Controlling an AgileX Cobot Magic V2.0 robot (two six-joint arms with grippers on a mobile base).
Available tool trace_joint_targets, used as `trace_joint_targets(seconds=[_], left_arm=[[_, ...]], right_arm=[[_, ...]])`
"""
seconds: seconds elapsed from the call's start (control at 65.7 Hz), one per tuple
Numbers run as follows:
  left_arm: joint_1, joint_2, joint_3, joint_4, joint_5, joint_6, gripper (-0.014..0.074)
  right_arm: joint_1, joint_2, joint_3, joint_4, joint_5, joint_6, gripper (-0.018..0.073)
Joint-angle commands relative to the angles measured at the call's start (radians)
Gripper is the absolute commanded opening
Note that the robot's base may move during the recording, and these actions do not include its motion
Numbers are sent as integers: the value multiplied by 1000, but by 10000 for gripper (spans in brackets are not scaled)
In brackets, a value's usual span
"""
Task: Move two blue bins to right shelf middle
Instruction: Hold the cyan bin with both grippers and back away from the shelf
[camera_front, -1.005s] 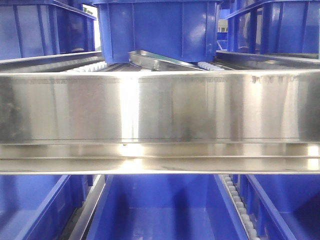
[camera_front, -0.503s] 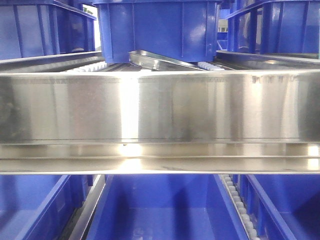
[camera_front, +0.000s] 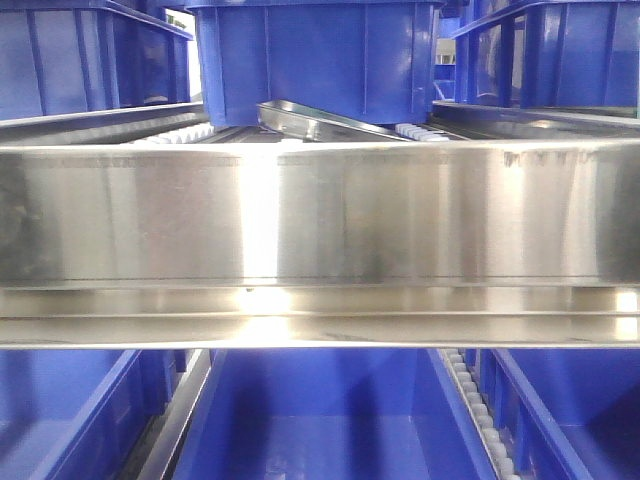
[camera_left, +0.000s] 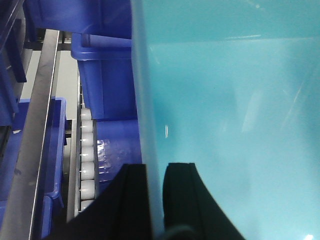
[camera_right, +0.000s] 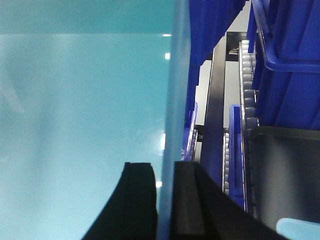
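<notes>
A pale blue bin (camera_left: 235, 100) fills the right of the left wrist view. Its thin side wall (camera_left: 147, 100) runs down between the black fingers (camera_left: 132, 200) of my left gripper (camera_left: 156, 200), which is shut on it. The right wrist view shows a pale blue bin (camera_right: 80, 100) on the left. My right gripper (camera_right: 165, 200) is shut on that bin's side wall (camera_right: 172, 100), one finger inside and one outside. I cannot tell whether both grippers hold the same bin. Neither the pale bins nor the grippers appear in the front view.
A broad steel shelf beam (camera_front: 320, 215) spans the front view, close to the camera. Dark blue bins (camera_front: 320, 60) stand on the level above it and others (camera_front: 320, 420) below. White roller tracks (camera_left: 86, 150) and steel rails (camera_right: 216, 110) run beside the held walls. A dark grey bin (camera_right: 285, 175) lies at the right.
</notes>
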Motion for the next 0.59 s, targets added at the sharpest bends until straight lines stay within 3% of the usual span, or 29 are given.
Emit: trace_joint_targets(seconds=[0.0,0.579], left_arm=[[4,-19,-10,-9,-53,8,-111],[4,-5,-10,3,-61,8,-111]], right_arm=[[-2,-14,-14,14,-54,-7,-151],[-2,-14,-14,14,-56,-7,-151]])
